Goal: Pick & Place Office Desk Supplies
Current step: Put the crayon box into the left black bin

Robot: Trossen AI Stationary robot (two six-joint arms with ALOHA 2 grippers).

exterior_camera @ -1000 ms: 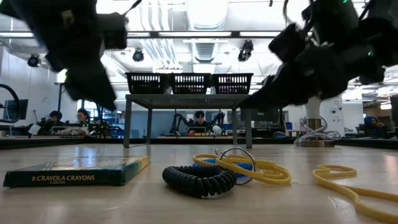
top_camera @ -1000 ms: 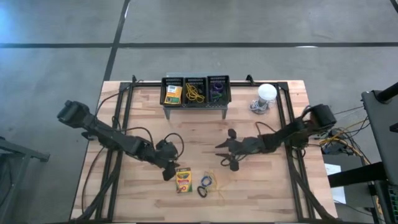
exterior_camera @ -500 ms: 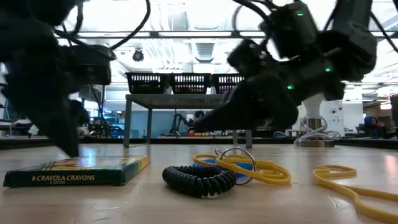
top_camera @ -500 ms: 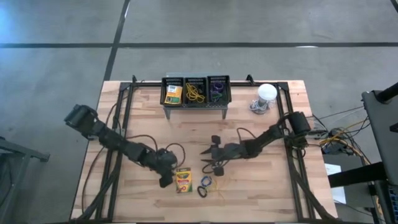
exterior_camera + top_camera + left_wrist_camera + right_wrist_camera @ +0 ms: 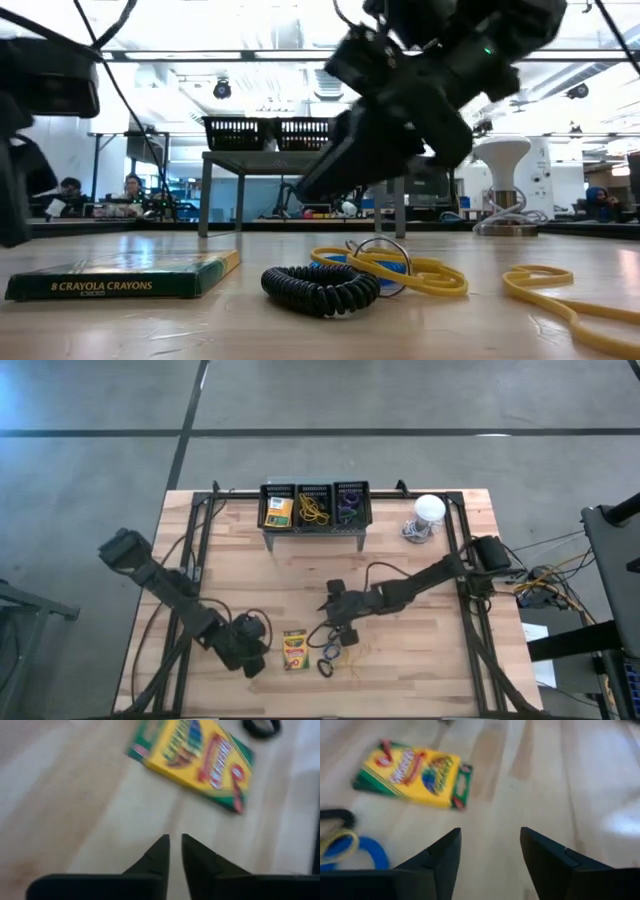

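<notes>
A yellow-and-green crayon box point(image 5: 294, 649) lies flat on the wooden table, also seen in the low view point(image 5: 120, 278). Just right of it lie a black coiled loop point(image 5: 320, 285), a blue loop point(image 5: 350, 852) and yellow rubber bands point(image 5: 400, 268). My left gripper point(image 5: 173, 841) is shut and hovers left of the crayon box point(image 5: 192, 762), near the table's near edge point(image 5: 254, 660). My right gripper point(image 5: 490, 834) is open and hangs above the table just beyond the loops point(image 5: 336, 628), with the crayon box point(image 5: 412, 770) ahead of its fingers.
At the far side a grey perforated stand point(image 5: 314, 535) carries three black bins point(image 5: 314, 508) with a crayon box, yellow bands and purple loops. A white dome-shaped object point(image 5: 428, 510) stands at the far right. Another yellow band point(image 5: 550, 290) lies right of the pile.
My left gripper has drawn back from the crayon box toward the table's near left. My right gripper has swung toward the table's left and near edge, closing in over the loops and the crayon box. The things on the table have stayed put.
</notes>
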